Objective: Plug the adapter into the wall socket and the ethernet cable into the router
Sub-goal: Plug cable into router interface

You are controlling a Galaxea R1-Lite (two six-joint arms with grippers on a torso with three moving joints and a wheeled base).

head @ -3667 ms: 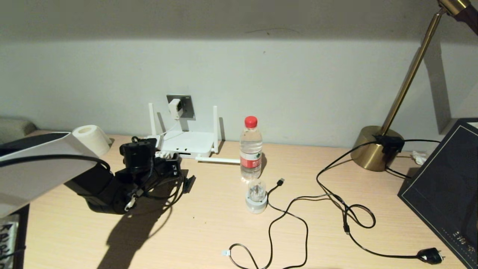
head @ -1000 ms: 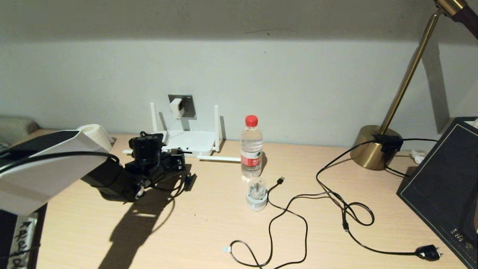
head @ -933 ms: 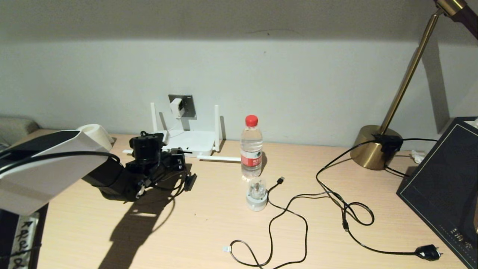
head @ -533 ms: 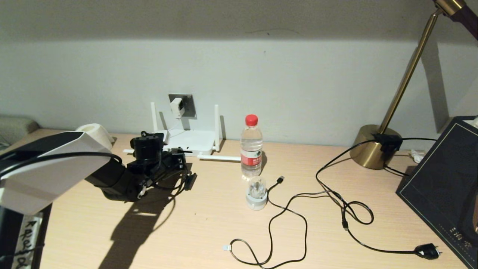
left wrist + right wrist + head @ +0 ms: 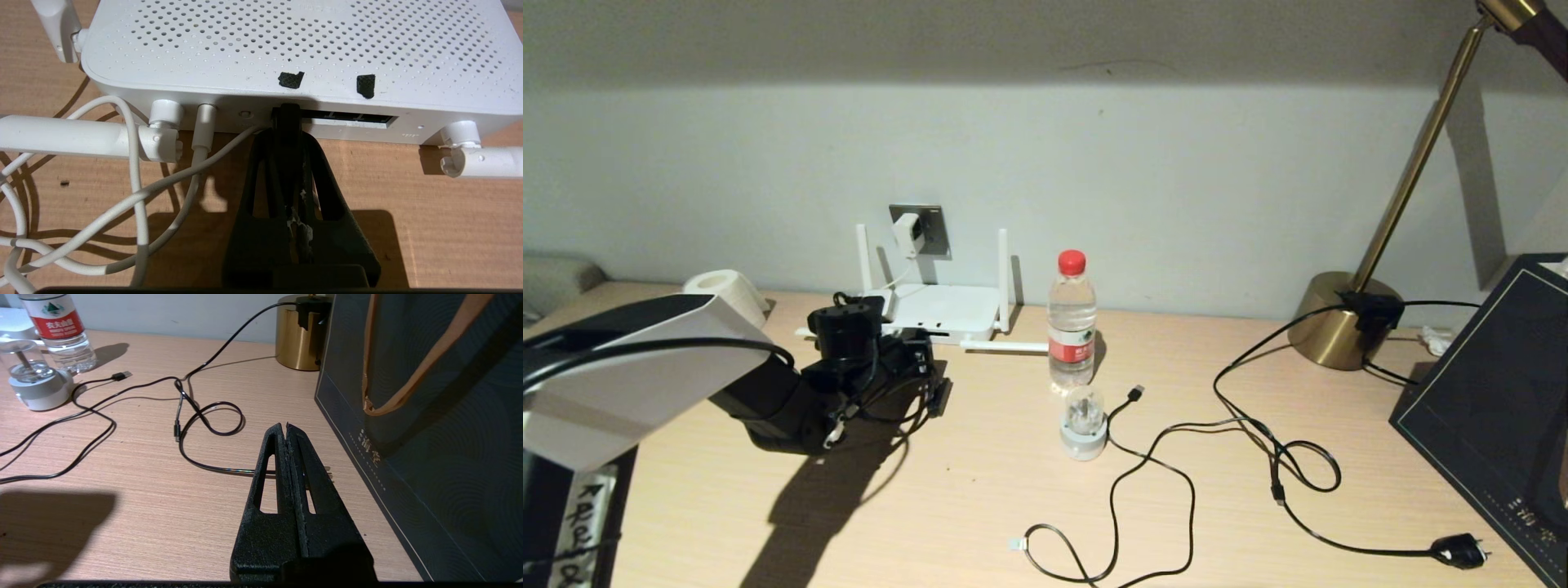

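Ethernet cable (image 5: 287, 116): its black end sits pinched at the very tip of the left claw (image 5: 288, 141). The jaws are drawn narrow around it, almost together. That end is pressed to the first opening of the dark port row (image 5: 347, 118) on the near face of the router (image 5: 286, 36).

Over the last few seconds the left arm has worked its way in from a little short of the router, until the claw tip stands right at that face. In the last second it has still been moving at the tip. I judge this to be the final push of the insertion, or a check that the plug has gone home. The left wrist view does not show whether the plug is fully seated, since the claw covers the joint.

Just beside the claw, the white power cord (image 5: 135, 196) loops over the tabletop (image 5: 980, 506) and enters the router near one folded antenna. It lies close enough to be caught when the claw backs out.

Beyond the router, on the wall, the adapter (image 5: 907, 233) hangs in the wall socket (image 5: 934, 233), as it has throughout. That half of the task looks done, and the cable is all that remains.

Well away from the left claw, the right claw (image 5: 286, 430) is pressed shut on nothing and has not stirred. It hangs low over the tabletop beside a dark bag (image 5: 429, 416).
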